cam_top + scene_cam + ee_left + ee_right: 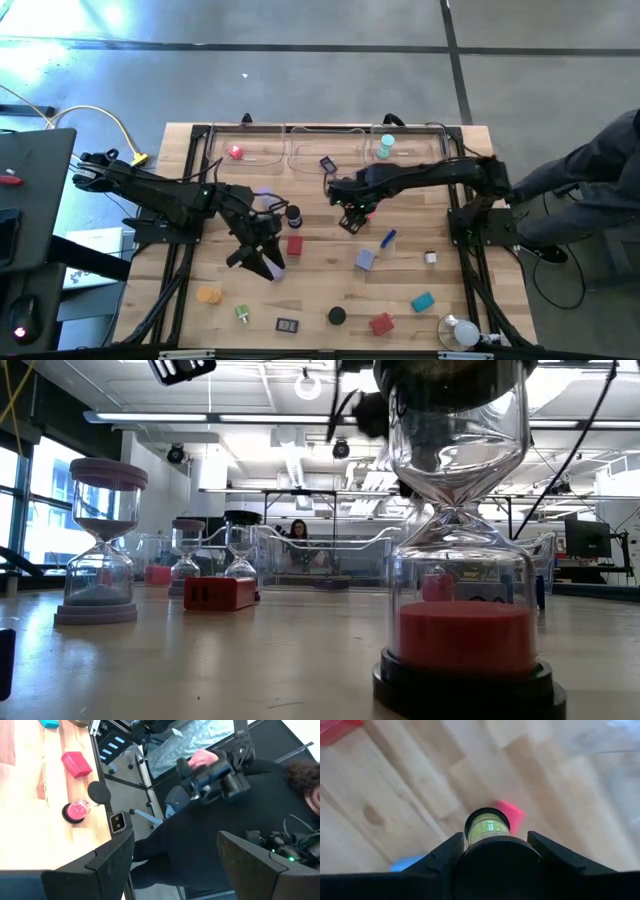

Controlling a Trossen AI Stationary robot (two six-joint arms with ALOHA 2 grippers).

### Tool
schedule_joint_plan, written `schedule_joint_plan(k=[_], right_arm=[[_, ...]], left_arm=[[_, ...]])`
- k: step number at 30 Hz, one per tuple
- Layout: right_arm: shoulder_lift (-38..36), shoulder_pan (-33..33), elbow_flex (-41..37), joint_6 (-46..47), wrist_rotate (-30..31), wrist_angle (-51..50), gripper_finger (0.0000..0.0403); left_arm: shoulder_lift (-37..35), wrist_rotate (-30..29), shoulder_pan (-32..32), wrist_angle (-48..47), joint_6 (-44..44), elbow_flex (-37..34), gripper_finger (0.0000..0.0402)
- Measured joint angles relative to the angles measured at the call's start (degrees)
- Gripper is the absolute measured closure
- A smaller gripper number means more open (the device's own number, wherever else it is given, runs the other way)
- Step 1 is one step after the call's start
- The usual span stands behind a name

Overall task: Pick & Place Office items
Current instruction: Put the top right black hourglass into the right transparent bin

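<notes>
- My right gripper (492,851) was clamped on a small hourglass with black caps and green sand (487,827); the black end cap sat between the two dark fingers, with the glass projecting beyond them.
- In the high view, my right gripper (352,215) hung over the middle of the light wooden table (180,320), just short of the row of clear plastic trays (300,140) along the far edge.
- My left gripper (175,857) stood wide and held nothing. In the high view it (258,262) sat left of centre, just beside a red block (295,245).
- Remaining items lay scattered: a blue stick (388,238), a lavender block (366,260), a teal piece (422,301), a red block near the front edge (381,323), a black round cap (337,316), an orange cap (208,295).
- I judged the step to be transport of the held hourglass towards a tray; most items awaited collection.
- The next move called for carrying over a tray wall, lowering inside, then opening.
- A person in dark clothing (590,190) sat at the right side.
</notes>
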Motion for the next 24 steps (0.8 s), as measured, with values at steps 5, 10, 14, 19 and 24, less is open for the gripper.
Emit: schedule_joint_plan(k=[5, 10, 14, 19, 24], right_arm=[[-5.55, -1.08, 0.58, 3.29, 3.51, -7.60, 0.0212], [-11.93, -4.76, 0.64, 5.22, 8.00, -15.07, 0.0212], [-15.72, -9.52, 0.56, 6.09, 11.43, -19.27, 0.0212], [-20.44, -18.05, 0.57, 5.55, 13.77, -21.36, 0.0212], [-22.98, -28.44, 0.56, 1.43, 14.08, -21.43, 0.0212]], left_arm=[[0.00, 1.89, 0.35, -0.15, 0.35, 0.03, 0.0124], [0.02, 3.81, 0.33, -0.24, 0.94, 0.03, 0.0124], [0.00, 4.81, 0.33, -0.41, 0.96, 0.03, 0.0124], [0.00, 6.74, 0.33, -0.48, 0.94, 0.03, 0.0124], [0.00, 7.93, 0.33, -0.88, 1.01, 0.03, 0.0124]])
